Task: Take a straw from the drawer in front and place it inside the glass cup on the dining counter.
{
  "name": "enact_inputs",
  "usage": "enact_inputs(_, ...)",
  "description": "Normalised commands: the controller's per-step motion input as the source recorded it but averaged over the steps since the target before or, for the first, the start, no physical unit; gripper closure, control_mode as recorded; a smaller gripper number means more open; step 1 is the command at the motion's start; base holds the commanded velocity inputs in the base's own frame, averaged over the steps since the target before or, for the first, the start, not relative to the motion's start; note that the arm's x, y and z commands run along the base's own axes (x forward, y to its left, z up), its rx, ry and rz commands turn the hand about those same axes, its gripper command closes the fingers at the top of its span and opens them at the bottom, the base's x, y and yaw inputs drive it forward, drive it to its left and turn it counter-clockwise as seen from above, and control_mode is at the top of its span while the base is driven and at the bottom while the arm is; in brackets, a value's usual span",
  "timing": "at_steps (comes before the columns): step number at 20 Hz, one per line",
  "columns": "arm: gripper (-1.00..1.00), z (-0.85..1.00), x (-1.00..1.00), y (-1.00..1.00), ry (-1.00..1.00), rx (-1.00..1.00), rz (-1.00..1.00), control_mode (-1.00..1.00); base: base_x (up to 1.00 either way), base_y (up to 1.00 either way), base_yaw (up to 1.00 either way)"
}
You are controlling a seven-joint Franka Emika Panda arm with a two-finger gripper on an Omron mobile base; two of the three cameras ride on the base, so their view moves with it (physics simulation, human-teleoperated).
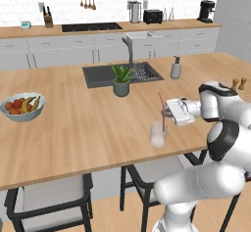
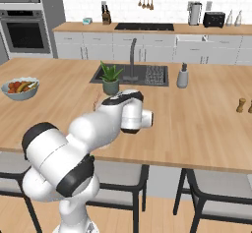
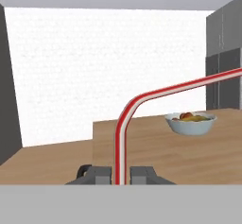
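Note:
The red-pink straw (image 1: 162,109) stands nearly upright over the glass cup (image 1: 158,137) on the dining counter (image 1: 73,128). Its lower end reaches down into the cup's mouth. My gripper (image 1: 166,112) comes in level from the right, just above the cup, and is shut on the straw's shaft. In the hand view the straw (image 3: 122,138) rises between the two dark fingertips (image 3: 99,175) of the gripper (image 3: 120,173) and bends off to the right. From the right base camera my own arm (image 2: 123,111) covers the cup. The drawer is in view in the back counter.
Behind the cup stand a potted plant (image 1: 121,81), the dark sink (image 1: 100,75) with its tap and a grey soap dispenser (image 1: 175,68). A fruit bowl (image 1: 22,107) sits far left, two shakers (image 1: 238,84) far right. Chairs (image 1: 54,197) are tucked under the near edge.

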Motion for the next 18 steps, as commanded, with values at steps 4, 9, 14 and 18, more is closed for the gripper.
enact_inputs(4,1.0,-0.23,0.13,0.0,0.04,0.01,0.0,-1.0,0.0,0.0,0.0)
enact_inputs(9,1.0,-0.17,0.15,0.0,0.01,0.01,0.0,-1.0,0.0,0.0,0.0)
enact_inputs(14,1.0,-0.02,0.06,0.0,0.0,0.0,0.0,-1.0,0.0,0.0,0.0)
enact_inputs(18,1.0,0.06,0.02,0.0,-0.02,0.0,0.0,-1.0,0.0,0.0,0.0)
